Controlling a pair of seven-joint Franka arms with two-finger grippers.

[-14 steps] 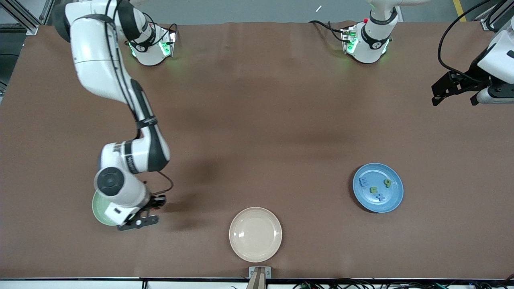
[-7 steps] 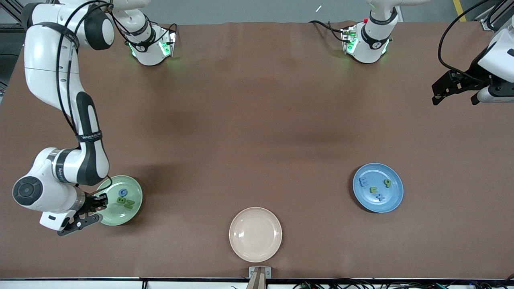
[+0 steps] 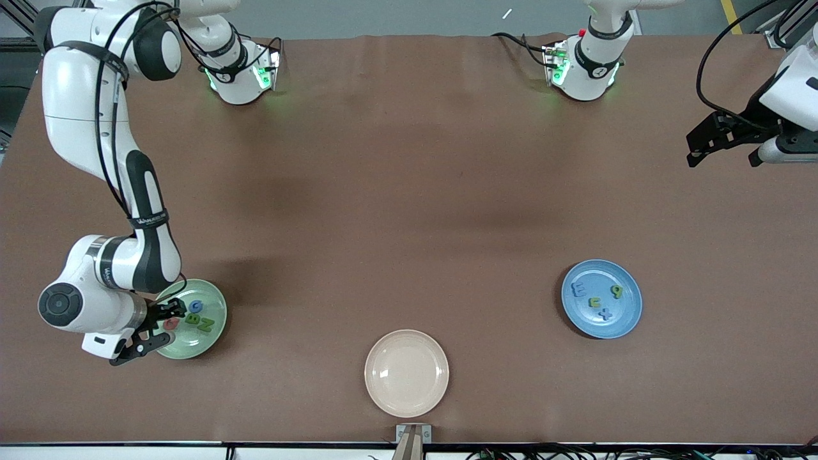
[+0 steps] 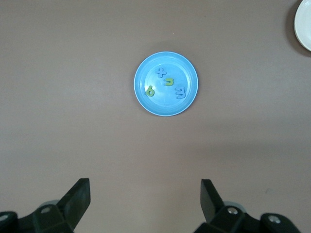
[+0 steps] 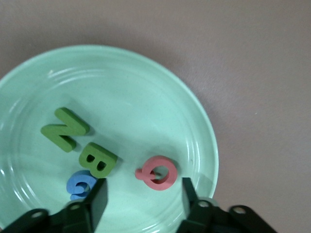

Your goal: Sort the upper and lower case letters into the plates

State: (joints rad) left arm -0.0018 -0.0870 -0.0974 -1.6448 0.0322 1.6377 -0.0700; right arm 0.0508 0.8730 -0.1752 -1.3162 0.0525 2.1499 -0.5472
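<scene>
The pale green plate (image 3: 216, 317) lies near the right arm's end of the table. It holds a green N (image 5: 64, 128), a green B (image 5: 97, 159), a blue G (image 5: 80, 184) and a red Q (image 5: 158, 172). My right gripper (image 5: 143, 189) hovers low over this plate, open, with the Q lying loose between its fingers. The blue plate (image 3: 625, 317) toward the left arm's end carries several small blue and green letters (image 4: 168, 81). My left gripper (image 4: 145, 187) waits open and empty, high over the table at the left arm's end (image 3: 723, 156).
A cream-beige plate (image 3: 406, 373) with nothing on it lies between the two plates, nearest the front camera. A small bracket (image 3: 413, 434) sits at the table's front edge below it. Brown table surface spreads across the middle.
My right arm swung across the green plate and back over it, then the gripper opened. The red Q now lies on the plate. The left arm has not moved.
</scene>
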